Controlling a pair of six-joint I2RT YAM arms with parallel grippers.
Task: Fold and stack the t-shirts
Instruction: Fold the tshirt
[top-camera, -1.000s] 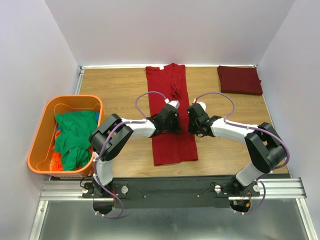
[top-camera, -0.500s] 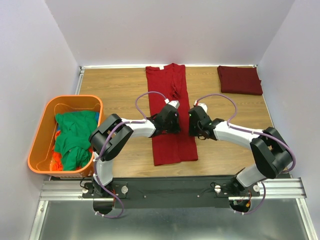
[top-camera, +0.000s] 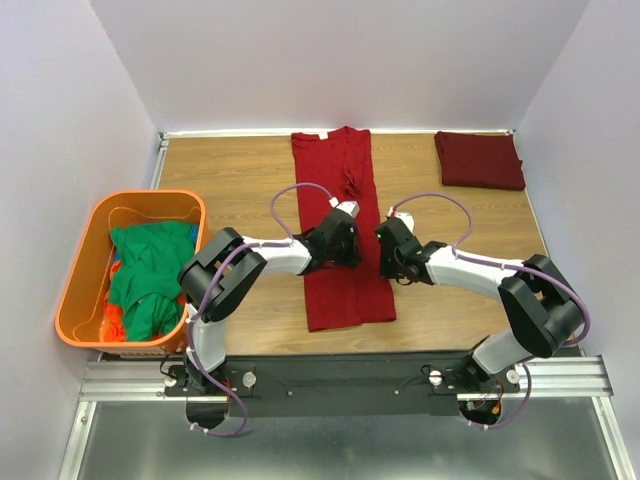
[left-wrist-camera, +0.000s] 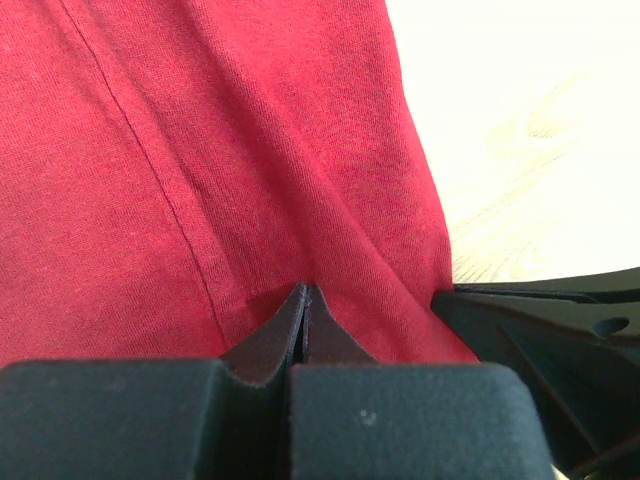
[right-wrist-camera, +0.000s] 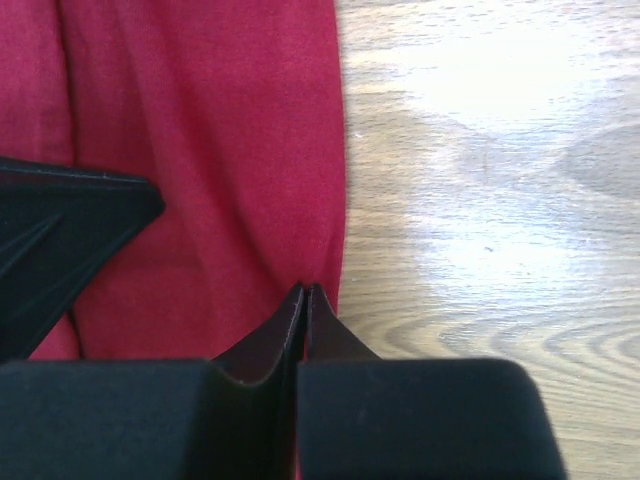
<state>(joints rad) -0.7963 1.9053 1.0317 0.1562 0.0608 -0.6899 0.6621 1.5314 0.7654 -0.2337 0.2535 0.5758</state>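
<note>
The bright red t-shirt (top-camera: 345, 180) lies as a long narrow strip down the middle of the table (top-camera: 240, 170). My left gripper (top-camera: 350, 256) is shut with its tips pinching the red cloth (left-wrist-camera: 250, 150), and creases run into the tips (left-wrist-camera: 304, 290). My right gripper (top-camera: 386, 264) is shut at the strip's right edge (right-wrist-camera: 250, 150), tips (right-wrist-camera: 305, 290) on the cloth just inside the hem. The dark maroon t-shirt (top-camera: 479, 160) lies folded at the back right. Green t-shirts (top-camera: 150, 270) sit bunched in the tub.
An orange plastic tub (top-camera: 130, 195) stands off the table's left edge. Bare wood (right-wrist-camera: 480, 200) lies right of the red strip. The two grippers are close together; the right one's black body shows in the left wrist view (left-wrist-camera: 550, 330). Walls close in the back and sides.
My right gripper has slid toward me along the red strip's right edge. The left gripper and the shirts have stayed in place.
</note>
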